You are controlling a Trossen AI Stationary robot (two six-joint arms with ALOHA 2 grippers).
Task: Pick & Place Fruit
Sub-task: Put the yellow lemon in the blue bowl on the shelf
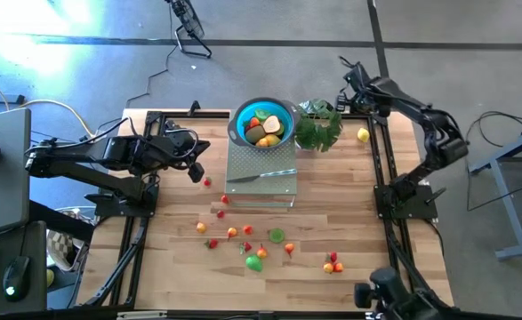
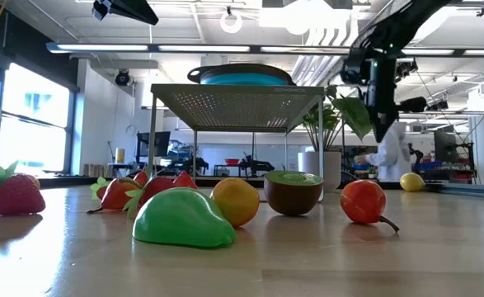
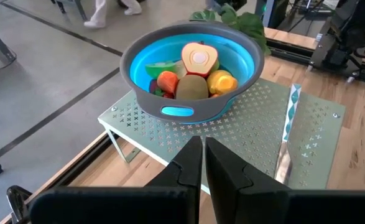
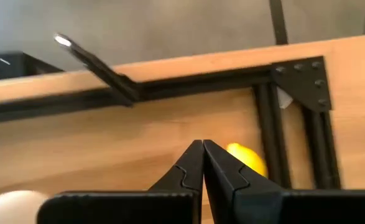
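Several small toy fruits lie in the blue bowl (image 1: 262, 122) (image 3: 191, 68), which stands on a perforated metal rack (image 1: 261, 188) (image 3: 244, 124). More fruits (image 1: 253, 247) are scattered on the wooden table nearer the front, among them a green pear (image 2: 182, 219). A yellow lemon (image 1: 363, 135) (image 4: 247, 158) (image 2: 411, 181) lies alone near the far right corner. My left gripper (image 1: 196, 171) (image 3: 203, 155) is shut and empty, hovering left of the rack and facing the bowl. My right gripper (image 1: 354, 98) (image 4: 203, 146) is shut and empty, raised over the far right corner, pointing toward the lemon.
A slim silver knife (image 1: 262, 175) (image 3: 288, 134) lies on the rack in front of the bowl. A leafy green plant (image 1: 318, 124) stands right of the bowl. Black frame rails (image 1: 381, 169) run along the table's sides. A person in white (image 2: 387, 157) stands in the room behind.
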